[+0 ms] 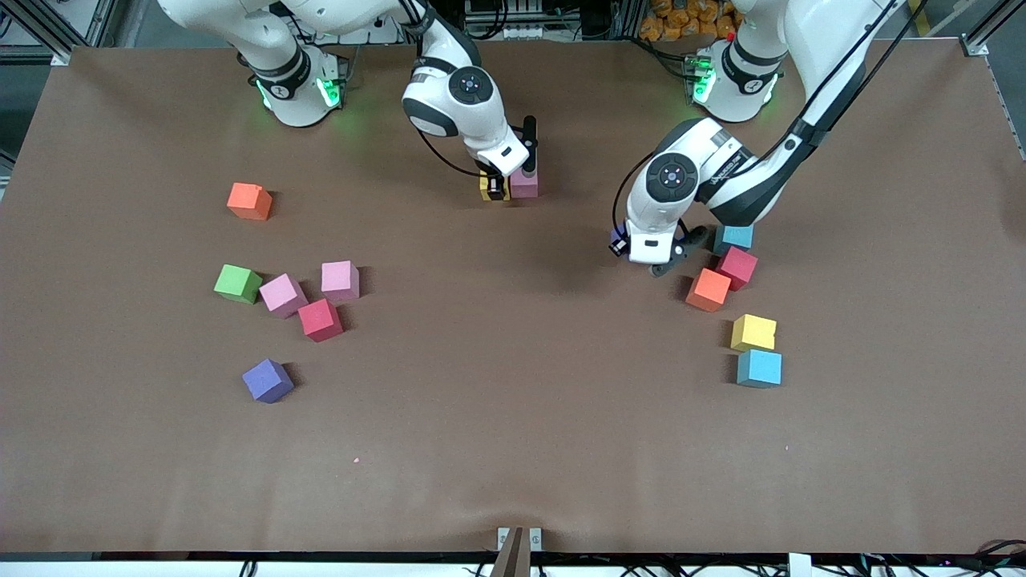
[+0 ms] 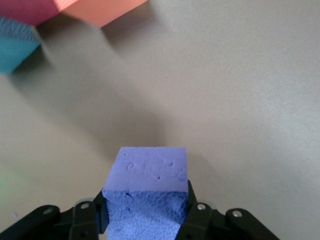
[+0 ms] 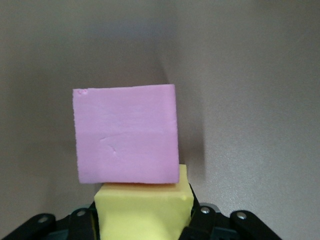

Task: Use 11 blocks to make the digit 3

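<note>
The right gripper [image 1: 503, 186], clamped on a yellow block [image 3: 142, 212], holds it touching the pink block [image 1: 524, 183], while the left gripper [image 1: 633, 250] grips a purple block [image 2: 147, 192] in the air.

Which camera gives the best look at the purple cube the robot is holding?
The left wrist view: the purple cube fills its foreground, clamped in the left pincer. The front view shows only a sliver beside that arm's hand. The right wrist view misses it entirely.
</note>
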You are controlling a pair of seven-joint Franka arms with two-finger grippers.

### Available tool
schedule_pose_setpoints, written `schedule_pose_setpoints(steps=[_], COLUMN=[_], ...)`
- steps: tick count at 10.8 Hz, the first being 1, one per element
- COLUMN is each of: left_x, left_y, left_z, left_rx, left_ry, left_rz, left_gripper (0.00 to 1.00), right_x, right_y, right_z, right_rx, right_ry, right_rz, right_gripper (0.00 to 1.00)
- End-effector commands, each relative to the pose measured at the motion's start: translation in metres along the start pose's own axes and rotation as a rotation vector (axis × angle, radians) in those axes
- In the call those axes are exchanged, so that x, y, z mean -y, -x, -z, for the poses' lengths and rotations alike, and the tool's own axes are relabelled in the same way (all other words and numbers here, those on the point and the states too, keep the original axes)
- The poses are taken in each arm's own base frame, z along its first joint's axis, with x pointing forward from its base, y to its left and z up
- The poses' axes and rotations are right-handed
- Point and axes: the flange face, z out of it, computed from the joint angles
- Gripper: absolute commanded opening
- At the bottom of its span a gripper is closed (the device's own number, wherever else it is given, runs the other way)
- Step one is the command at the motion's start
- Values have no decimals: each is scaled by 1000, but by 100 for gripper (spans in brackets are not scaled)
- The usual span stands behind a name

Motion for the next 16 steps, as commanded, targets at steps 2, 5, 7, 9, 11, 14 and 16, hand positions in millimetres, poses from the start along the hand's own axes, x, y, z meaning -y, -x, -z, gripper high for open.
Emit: schedule_pose_setpoints(steps=[2,5,7,9,11,14,16], left_x=[27,32,33,32,33,33,30], left_y=[-15,-14,-14,-14,-15,-15,-3], left_z=[26,33,32,35,35,35,38], left_rx=[60,44,42,39,35,35,34], left_ry=[27,3,-2,3,2,1,2], left_rz=[112,195,246,262,288,337,361], left_gripper=[10,10,9,2,2,2,2], right_x=[-1,3,3,9,11,11,11], right_y=[-4,-6,-5,-6,-7,-8,-10], right_z=[-10,-11,-11,-16,-16,-16,-11], right_rx=[9,12,15,21,21,20,15], right_ry=[4,2,-1,-9,-10,-8,-1], right_rz=[-11,-5,-8,-7,-9,-50,-51], right_gripper=[40,40,40,40,41,100,100])
